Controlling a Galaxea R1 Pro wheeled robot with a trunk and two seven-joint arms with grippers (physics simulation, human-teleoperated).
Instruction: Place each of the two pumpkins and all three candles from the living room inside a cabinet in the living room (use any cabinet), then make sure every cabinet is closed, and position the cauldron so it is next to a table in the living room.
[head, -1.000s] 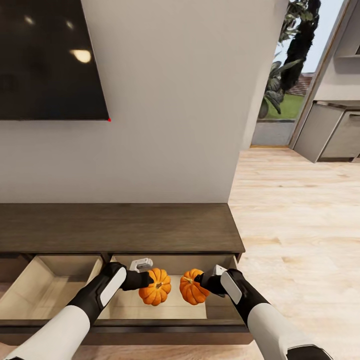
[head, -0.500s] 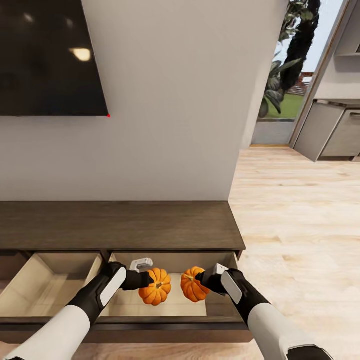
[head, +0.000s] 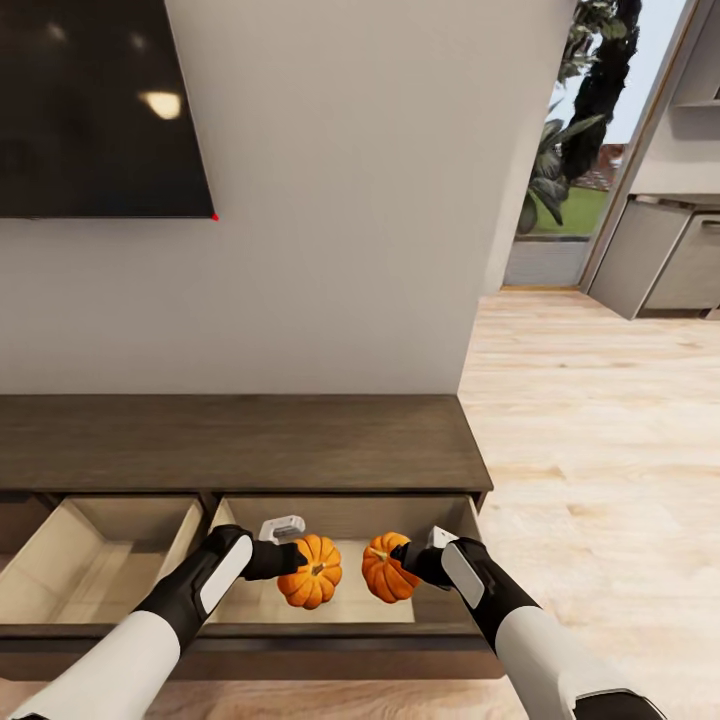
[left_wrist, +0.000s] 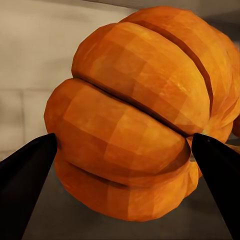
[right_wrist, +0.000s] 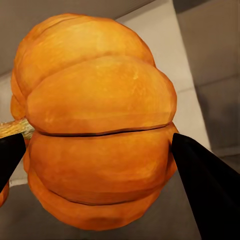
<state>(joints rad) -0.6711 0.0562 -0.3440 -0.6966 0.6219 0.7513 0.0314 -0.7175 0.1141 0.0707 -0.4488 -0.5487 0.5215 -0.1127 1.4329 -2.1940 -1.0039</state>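
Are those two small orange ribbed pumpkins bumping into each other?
Apart. The head view shows pale drawer floor between the left gripper's pumpkin and the right gripper's pumpkin.

Both arms reach forward, left gripper (head: 296, 562) and right gripper (head: 402, 560) each clamped, facing inward.

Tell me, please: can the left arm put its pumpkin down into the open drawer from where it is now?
Probably yes. The left gripper holds its pumpkin over the open drawer; the pale bottom under it looks bare, and the other pumpkin hangs apart beside it.
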